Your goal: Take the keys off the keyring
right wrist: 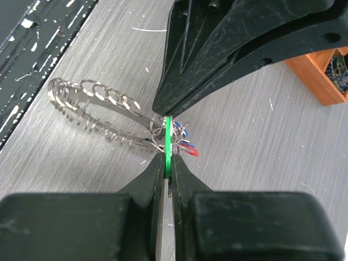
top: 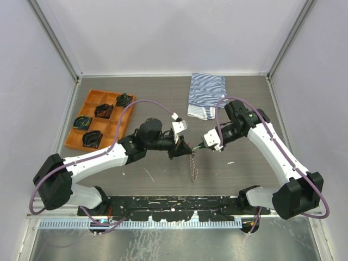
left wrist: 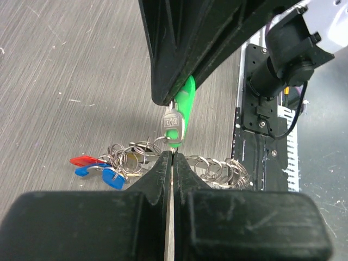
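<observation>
Where the two pincers met tip to tip over the middle of the top view, the green key (left wrist: 184, 111) lay nearly level between them. Its plastic head was clamped in the right gripper (left wrist: 173, 100), which entered the left wrist view from the top. The right wrist view showed this key edge-on as a thin green line pinched between its own closed fingers. The key's metal end reached across to the keyring (left wrist: 215, 168), close to the tips of the left gripper (left wrist: 169, 160). That pincer was clenched tight at the lower middle of the frame, with the ring wire nipped at its tips. From there the keyring's linked loops ran to the right in the left wrist view, and in the top view they trailed downward in the air above the table (left wrist: 54, 65). A red key (left wrist: 81, 160) and blue keys (left wrist: 111, 176) hung in a cluster at the lower left, beside the left fingers. Well apart, the orange tray (top: 116, 130) with dark bundles (top: 103, 110) sat at the top view's upper left. The striped cloth (top: 206, 95) lay at its upper middle.
</observation>
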